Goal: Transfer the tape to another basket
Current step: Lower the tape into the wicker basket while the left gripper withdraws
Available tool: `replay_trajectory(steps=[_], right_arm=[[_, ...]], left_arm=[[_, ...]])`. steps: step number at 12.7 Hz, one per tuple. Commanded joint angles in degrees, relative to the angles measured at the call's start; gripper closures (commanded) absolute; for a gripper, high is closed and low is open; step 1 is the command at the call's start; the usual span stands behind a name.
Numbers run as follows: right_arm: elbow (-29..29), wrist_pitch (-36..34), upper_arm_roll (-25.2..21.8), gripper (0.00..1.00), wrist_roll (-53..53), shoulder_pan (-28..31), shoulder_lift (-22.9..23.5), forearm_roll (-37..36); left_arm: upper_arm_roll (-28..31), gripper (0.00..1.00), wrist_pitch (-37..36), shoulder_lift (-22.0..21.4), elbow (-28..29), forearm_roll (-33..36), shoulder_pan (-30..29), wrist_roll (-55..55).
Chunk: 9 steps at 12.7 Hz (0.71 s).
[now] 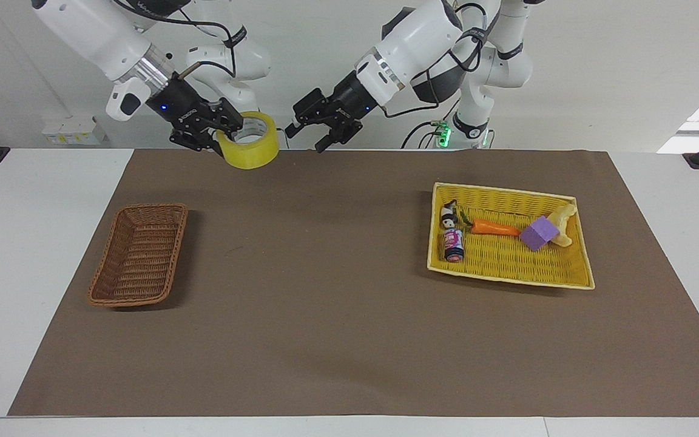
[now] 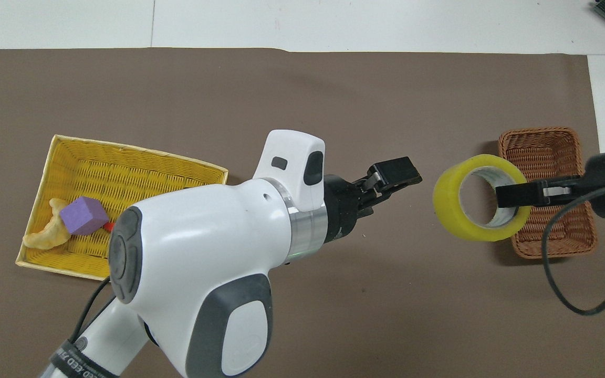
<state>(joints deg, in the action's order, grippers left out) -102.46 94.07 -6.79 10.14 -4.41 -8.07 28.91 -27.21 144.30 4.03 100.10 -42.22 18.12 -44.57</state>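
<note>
The yellow tape roll (image 1: pixel 251 155) hangs in the air in my right gripper (image 1: pixel 229 129), which is shut on the roll's wall with one finger inside the pale core. In the overhead view the tape (image 2: pixel 450 212) and the right gripper (image 2: pixel 508 196) are over the mat at the edge of the brown wicker basket (image 2: pixel 540 145). The basket (image 1: pixel 137 255) sits on the mat at the right arm's end and holds nothing. My left gripper (image 1: pixel 307 137) is open and empty, raised over the middle of the mat (image 2: pixel 393 177), apart from the tape.
A yellow woven tray (image 1: pixel 507 270) at the left arm's end holds a carrot (image 1: pixel 495 228), a purple block (image 1: pixel 539 233), a small bottle (image 1: pixel 453 243) and a pale pastry-like piece (image 1: pixel 565 220). My left arm's white body (image 2: pixel 202 273) hides part of the tray in the overhead view.
</note>
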Motion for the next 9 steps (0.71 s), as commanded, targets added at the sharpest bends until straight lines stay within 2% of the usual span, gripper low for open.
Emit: replay_trajectory(steps=[1, 2, 5, 7, 9], right_arm=[[-0.28, -0.56, 0.29, 1.00, 2.15, 0.37, -0.98, -1.56], [-0.45, -0.30, 0.29, 1.00, 4.34, 1.59, -0.98, -3.66], [-2.90, 3.90, 0.29, 1.00, 6.12, 4.48, 0.59, -11.05], [-3.80, 8.82, 0.29, 1.00, 7.69, 8.70, 5.41, -11.15], [-3.62, 11.39, 0.29, 1.00, 13.13, 13.00, 9.46, -11.24]], left_arm=[[0.40, 0.00, -0.41, -1.21, 0.00, -1.64, -0.81, -0.35], [0.66, 0.00, -2.94, -2.09, 0.53, -1.55, -1.50, 0.27], [0.84, 0.00, -18.48, -3.41, 1.41, 1.94, -7.03, 1.41], [0.75, 0.00, -25.61, -3.68, 1.50, 10.80, -10.81, 2.55], [0.75, 0.00, -27.31, -3.50, 1.41, 18.45, -13.80, 4.12]])
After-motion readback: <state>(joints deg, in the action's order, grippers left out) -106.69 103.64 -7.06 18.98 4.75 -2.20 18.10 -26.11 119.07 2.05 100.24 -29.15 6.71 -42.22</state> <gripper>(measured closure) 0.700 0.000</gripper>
